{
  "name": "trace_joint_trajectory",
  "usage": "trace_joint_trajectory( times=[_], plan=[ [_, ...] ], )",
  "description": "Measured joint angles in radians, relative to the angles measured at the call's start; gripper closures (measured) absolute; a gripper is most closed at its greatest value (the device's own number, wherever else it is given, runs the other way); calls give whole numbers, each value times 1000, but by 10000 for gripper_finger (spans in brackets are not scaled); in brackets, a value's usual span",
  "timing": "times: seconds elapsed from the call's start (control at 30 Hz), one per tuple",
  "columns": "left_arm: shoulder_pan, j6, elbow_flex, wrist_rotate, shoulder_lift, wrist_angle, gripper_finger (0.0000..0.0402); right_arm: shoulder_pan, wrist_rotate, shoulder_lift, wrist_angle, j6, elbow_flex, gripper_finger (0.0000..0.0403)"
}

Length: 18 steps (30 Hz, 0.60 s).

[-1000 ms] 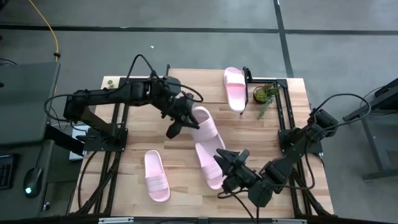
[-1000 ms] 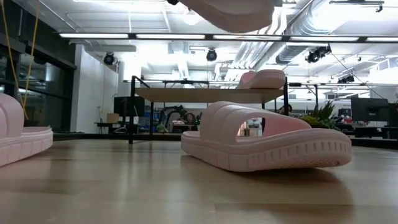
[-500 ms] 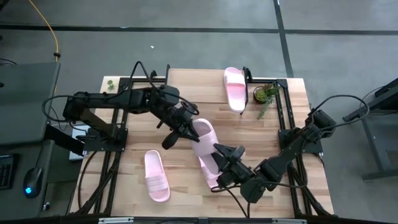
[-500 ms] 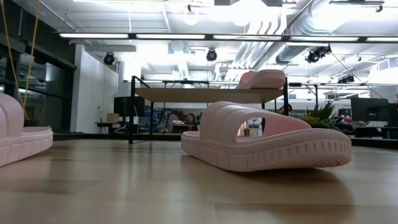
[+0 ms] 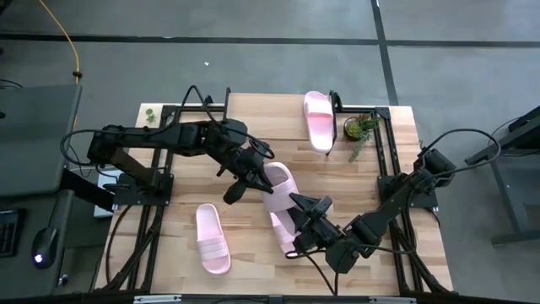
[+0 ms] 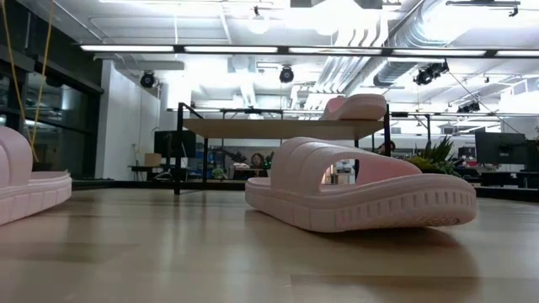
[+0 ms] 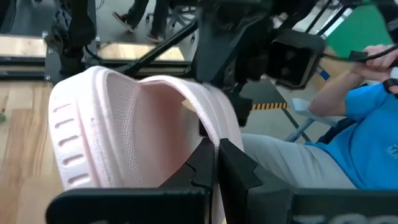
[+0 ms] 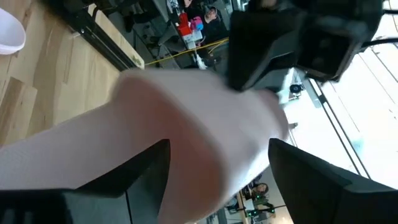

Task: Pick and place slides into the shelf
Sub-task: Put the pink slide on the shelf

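Observation:
My left gripper [image 5: 245, 179] [image 7: 214, 158] is shut on one pale pink slide [image 5: 278, 180] [image 7: 124, 124] and holds it in the air over mid-table. My right gripper [image 5: 308, 207] [image 8: 217, 168] is open. Its fingers stand on either side of that slide's near end [image 8: 199, 130]; whether they touch it I cannot tell. A second slide [image 5: 285, 235] [image 6: 362, 194] rests sole-down on the table below them. A third [image 5: 213, 239] [image 6: 21, 185] lies near-left. The fourth [image 5: 318, 120] [image 6: 358, 107] lies on top of the shelf [image 6: 278, 128] at the far edge. My left gripper pinches a thin pale edge of the slide [image 7: 208, 127] between its two fingers, coming from the table's left. The slide is lifted clear of the table and reaches away from the fingers toward the right arm.
A small potted plant [image 5: 363, 128] [image 6: 438, 156] stands right of the shelf. Black frame rails [image 5: 384, 169] run along the table's left and right sides. A seated person in a blue top [image 7: 367, 124] is beyond the table. The shelf top left of its slide is bare.
My left gripper has carried the slide toward the near edge and the right arm, and the slide has left the top of the low view. My right gripper has barely moved, and its fingers now flank the slide's near end.

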Motion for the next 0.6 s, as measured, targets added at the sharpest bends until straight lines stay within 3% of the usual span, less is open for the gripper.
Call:
trace_joint_trajectory(
  times=[0.6],
  plan=[
    [2, -13, 0, 29, 55, 50, 401, -13, 27, -1, 45, 7, -1, 155]
  ],
)
